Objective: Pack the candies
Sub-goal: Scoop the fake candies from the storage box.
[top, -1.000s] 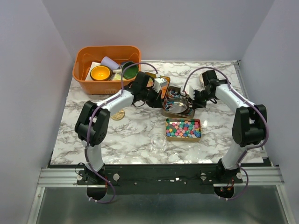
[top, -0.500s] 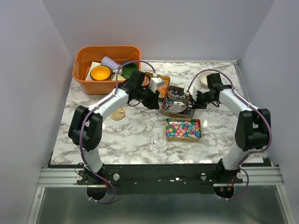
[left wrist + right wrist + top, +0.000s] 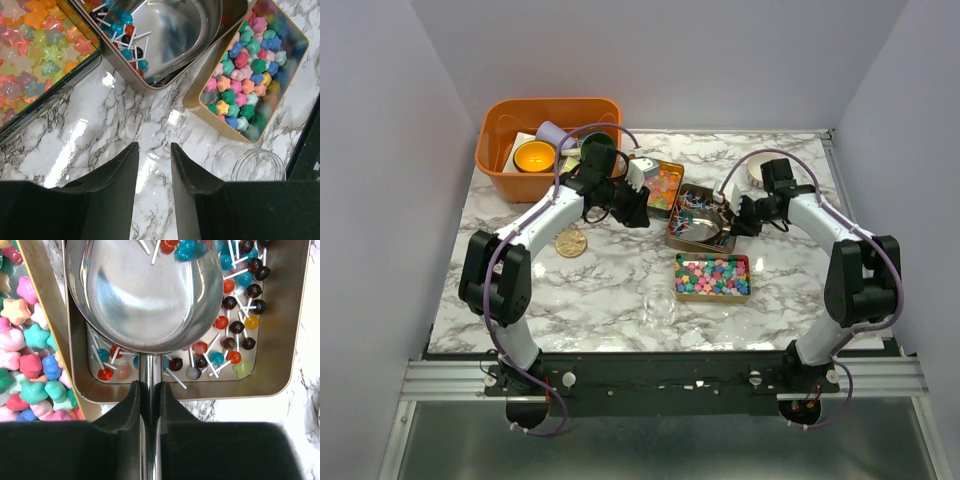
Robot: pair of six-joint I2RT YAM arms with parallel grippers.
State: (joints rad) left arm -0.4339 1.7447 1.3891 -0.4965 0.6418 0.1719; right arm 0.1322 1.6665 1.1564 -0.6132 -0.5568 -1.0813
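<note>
3 open tins are seen side by side near the middle of the marble table [image 3: 520,290]. In the top view, the pastel star candies [image 3: 663,186] are held in the tin at 11 o'clock of the group. The lollipops [image 3: 235,300] are spread in the middle tin [image 3: 280,340]. The bright star candies [image 3: 712,275] are packed in the tin at 6 o'clock. All 3 kinds are kept inside their tins, except one pale green star candy in the lollipop tin; none are seen on the marble.

A steel scoop [image 3: 145,295] is laid with its bowl inside the middle tin, above the lollipops, and a few lollipops are seen at the far end of the bowl. The scoop's thin handle is pinched between the fingers of the right gripper [image 3: 149,387], which is placed at 3 o'clock of that tin in the top view.

The left gripper [image 3: 154,147] is held over bare marble at 9 o'clock of the middle tin. Its fingers are parted by a narrow gap, and nothing is gripped between them.

A clear glass jar [image 3: 660,308] is set at 7 o'clock of the bright star candies, near but not touching their tin. A gold lid [image 3: 571,242] is laid flat well apart at 9 o'clock of the group. An orange bin [image 3: 548,103] with bowls in it is set at the 11 o'clock corner of the table.
</note>
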